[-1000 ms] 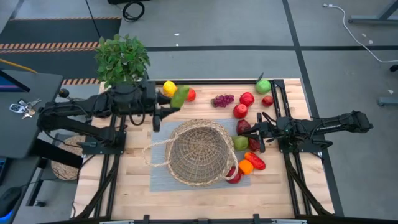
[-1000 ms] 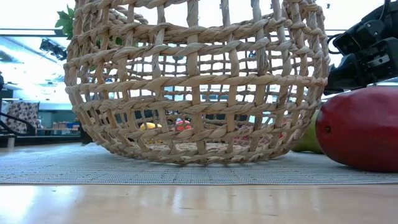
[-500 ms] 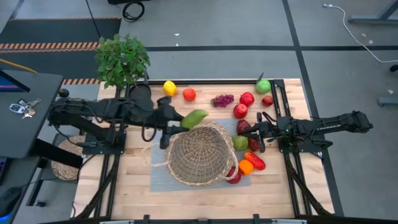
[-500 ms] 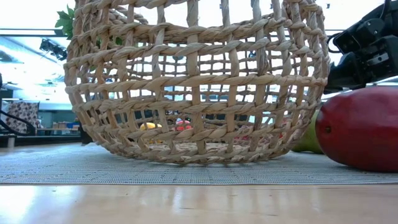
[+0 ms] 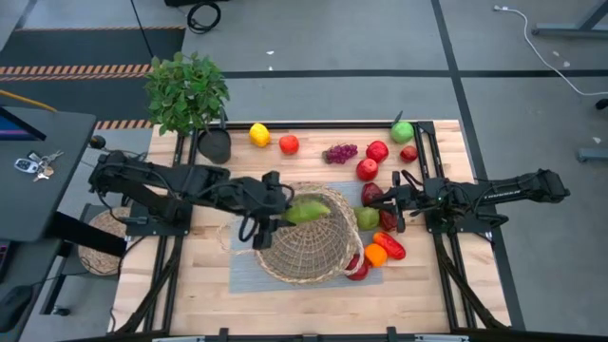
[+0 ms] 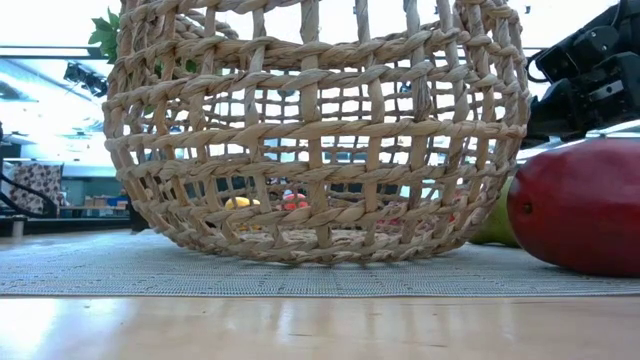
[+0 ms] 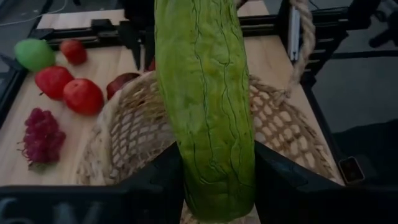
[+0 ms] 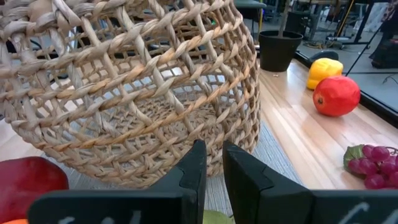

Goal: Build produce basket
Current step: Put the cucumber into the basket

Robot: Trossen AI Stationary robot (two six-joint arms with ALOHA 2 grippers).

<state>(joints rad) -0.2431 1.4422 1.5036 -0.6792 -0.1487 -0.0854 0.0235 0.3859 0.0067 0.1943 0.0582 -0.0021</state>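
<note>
While the left gripper [image 5: 277, 213] grips the green cucumber [image 5: 306, 211] crosswise between its fingers, the piece hangs over the far rim of the basket [image 5: 309, 255], which sits on a grey mat [image 5: 245, 271] in the middle of the table [image 5: 204, 285]; the step, as I judge it, is to carry the cucumber further over the open bowl and lower it before letting go, since a release this close to the rim could tip it outward; the looped handle [image 7: 303, 37] rises just beside the cucumber's far end and is the likeliest thing to catch it. The right gripper [image 8: 210, 163] waits at the basket's right side, its fingers clenched on nothing, low above the mat; crowded near it lie a green pear [image 5: 368, 218], a red piece [image 5: 389, 246] and an orange one [image 5: 376, 255]. Well apart along the far edge lie a yellow lemon [image 5: 259, 134], a red fruit [image 5: 289, 144] and the grape bunch [image 5: 340, 152], beside a potted plant [image 5: 187, 92].
</note>
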